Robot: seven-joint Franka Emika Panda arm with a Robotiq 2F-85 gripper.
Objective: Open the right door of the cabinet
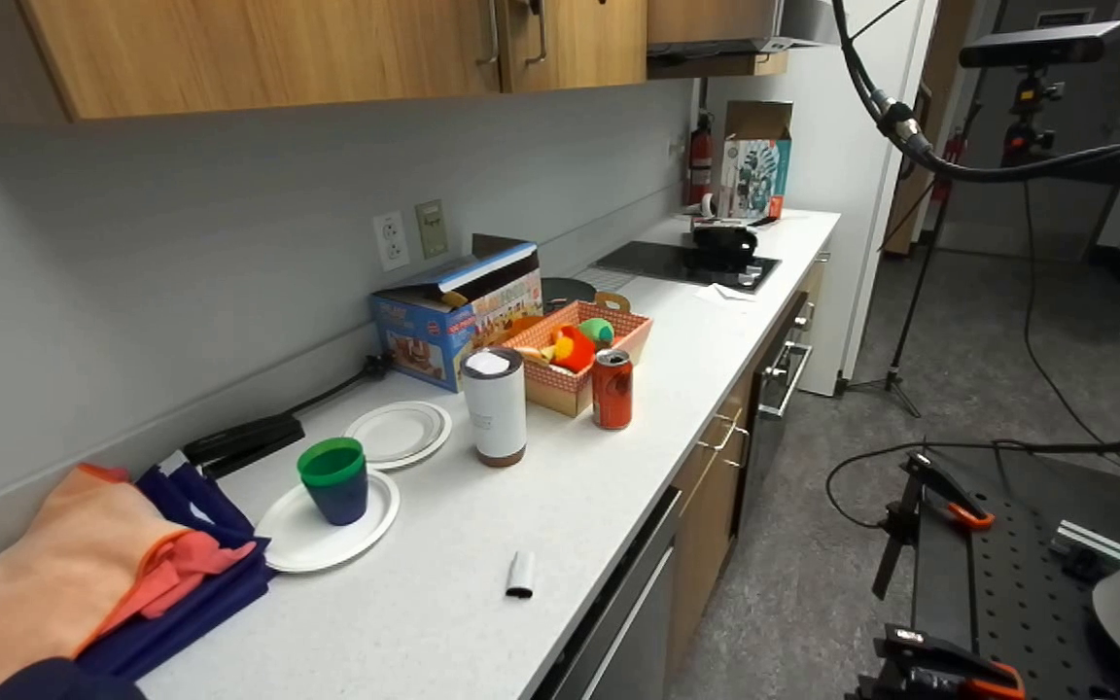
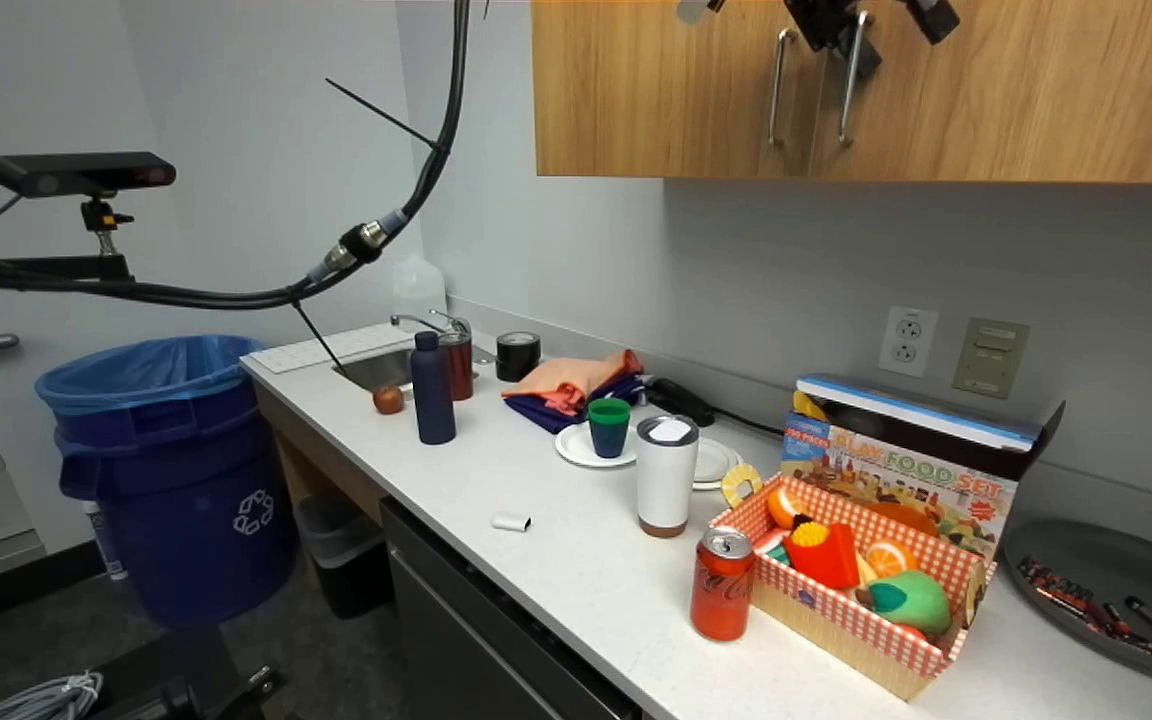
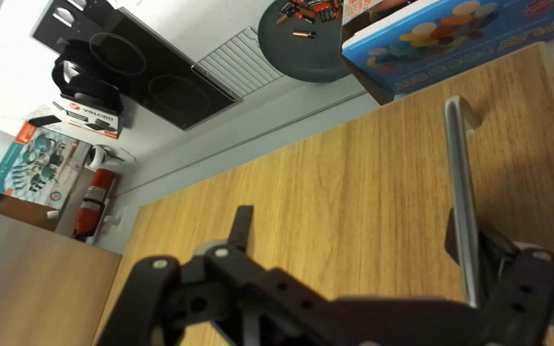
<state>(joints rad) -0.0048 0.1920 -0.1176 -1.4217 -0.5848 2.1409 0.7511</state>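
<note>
The cabinet's right door (image 3: 354,182) is a honey-brown panel. It also shows in both exterior views (image 1: 579,58) (image 2: 1056,100). Its silver bar handle (image 3: 459,182) stands near the edge beside the left door (image 2: 656,100). My gripper (image 3: 347,223) is open and close to the right door. One finger reaches behind the handle bar, between bar and door; the other is apart, over the door face. In an exterior view the gripper (image 2: 904,45) is cut by the top edge. A darker strip shows at the seam between doors; I cannot tell whether the door is slightly ajar.
A range hood (image 1: 803,24) and another cabinet stand beyond the right door. Below, the counter (image 2: 576,590) holds a white tumbler (image 2: 666,480), a red can (image 2: 722,590), a toy-food basket (image 2: 826,625) and a play food box (image 2: 916,470). A black cable (image 2: 431,170) hangs from the arm.
</note>
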